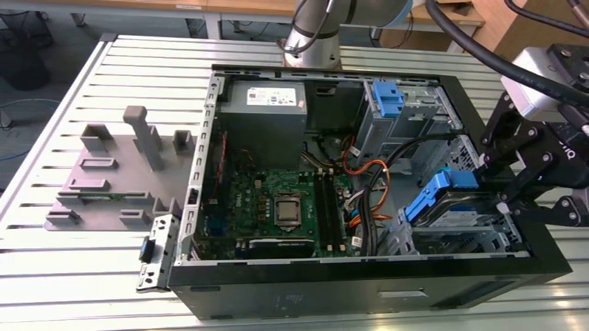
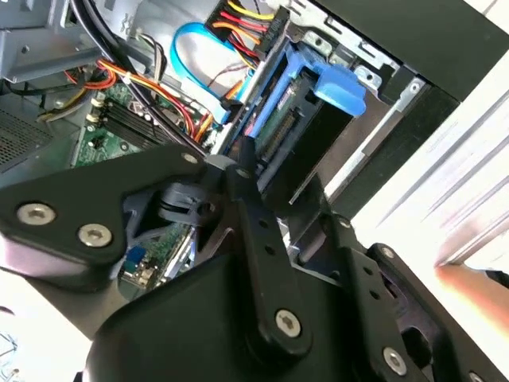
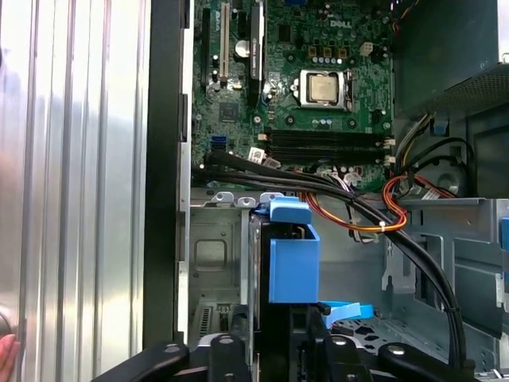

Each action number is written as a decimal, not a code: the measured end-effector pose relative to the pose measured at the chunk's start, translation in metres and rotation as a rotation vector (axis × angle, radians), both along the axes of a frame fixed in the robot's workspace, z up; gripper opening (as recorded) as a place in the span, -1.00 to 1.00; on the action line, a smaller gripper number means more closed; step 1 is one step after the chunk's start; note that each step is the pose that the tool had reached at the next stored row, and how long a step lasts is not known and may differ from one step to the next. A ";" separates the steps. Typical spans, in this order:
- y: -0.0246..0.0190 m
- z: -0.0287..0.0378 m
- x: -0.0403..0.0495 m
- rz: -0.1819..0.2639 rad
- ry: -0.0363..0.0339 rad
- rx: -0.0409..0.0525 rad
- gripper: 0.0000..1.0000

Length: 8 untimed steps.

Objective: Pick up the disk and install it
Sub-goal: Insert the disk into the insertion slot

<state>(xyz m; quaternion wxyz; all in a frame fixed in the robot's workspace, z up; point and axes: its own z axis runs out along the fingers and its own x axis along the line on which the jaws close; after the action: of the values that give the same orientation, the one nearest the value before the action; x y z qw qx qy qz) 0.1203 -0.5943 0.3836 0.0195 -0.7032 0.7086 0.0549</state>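
The disk (image 1: 453, 207), a silver-grey drive in a blue plastic carrier, stands tilted in the drive bay at the front corner of the open computer case (image 1: 359, 283), on the exterior view's right. My gripper (image 1: 498, 205) reaches in over the case's side wall and is shut on the disk's outer end. In the first wrist view the blue carrier (image 3: 293, 259) rises straight out from between my fingers (image 3: 238, 350). In the second wrist view one finger (image 2: 245, 163) lies along the disk's (image 2: 298, 119) edge beside its connector.
A grey power-supply box (image 1: 265, 96) sits at the back of the case, with a bare blue bracket (image 1: 390, 96) in the upper cage. Orange and black cables (image 1: 373, 183) cross beside the motherboard (image 1: 276, 207). A grey fixture (image 1: 120, 172) stands on the slatted table. A fingertip (image 3: 6, 350) shows at the edge.
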 end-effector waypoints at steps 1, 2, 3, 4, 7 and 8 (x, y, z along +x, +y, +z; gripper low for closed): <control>0.0000 0.0001 0.0000 0.000 0.0000 0.0000 -0.16; 0.0001 0.0001 0.0000 0.000 0.0000 0.0001 -0.16; 0.0001 0.0002 0.0000 0.000 0.0000 -0.0001 -0.16; 0.0001 0.0003 0.0000 0.000 0.0000 -0.0003 -0.16; 0.0001 0.0002 0.0000 0.000 0.0000 -0.0003 -0.16; 0.0001 0.0002 0.0000 0.000 0.0000 -0.0002 -0.16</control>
<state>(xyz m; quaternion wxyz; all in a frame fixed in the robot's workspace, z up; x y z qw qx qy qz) 0.1203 -0.5942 0.3837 0.0194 -0.7032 0.7086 0.0548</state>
